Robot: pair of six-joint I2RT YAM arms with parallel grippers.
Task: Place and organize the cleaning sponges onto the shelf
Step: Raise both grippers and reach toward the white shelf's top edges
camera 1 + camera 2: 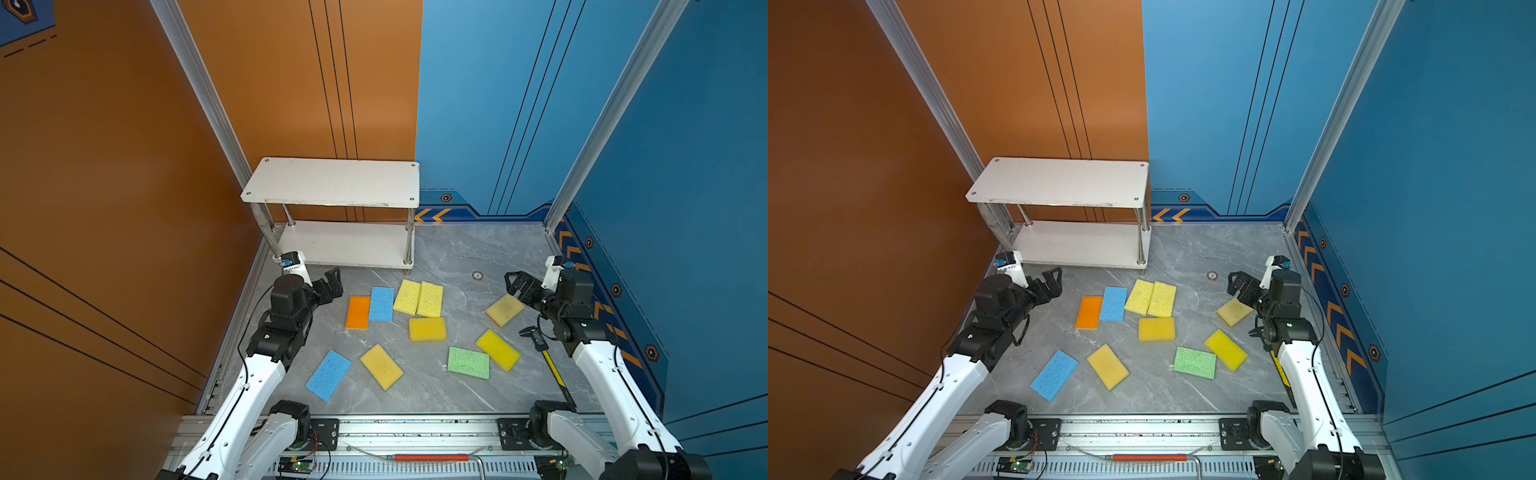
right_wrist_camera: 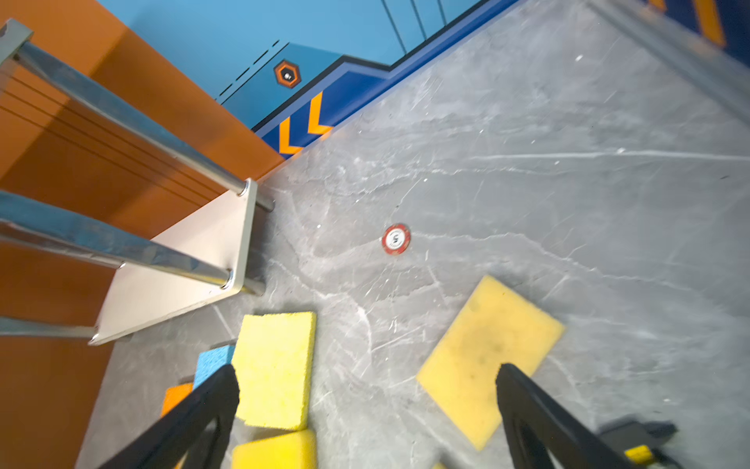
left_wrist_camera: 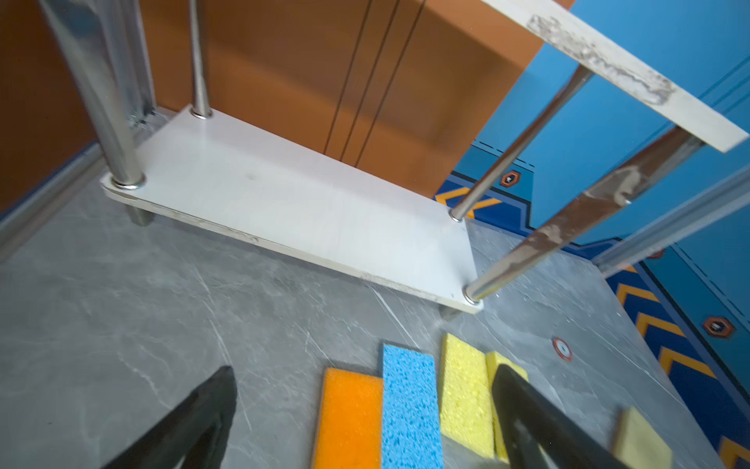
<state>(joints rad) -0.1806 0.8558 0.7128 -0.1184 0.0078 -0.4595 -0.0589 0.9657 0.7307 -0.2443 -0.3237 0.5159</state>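
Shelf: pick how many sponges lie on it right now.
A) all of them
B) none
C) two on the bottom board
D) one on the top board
B: both boards of the shelf are bare, and the sponges all lie on the table.

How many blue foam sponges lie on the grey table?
2. One blue foam sponge lies beside the orange foam sponge; the other blue foam sponge lies alone, nearer the front left. None seems hidden.

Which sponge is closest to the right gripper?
The pale tan sponge, lying just beside the right gripper; it is also the only one of that colour.
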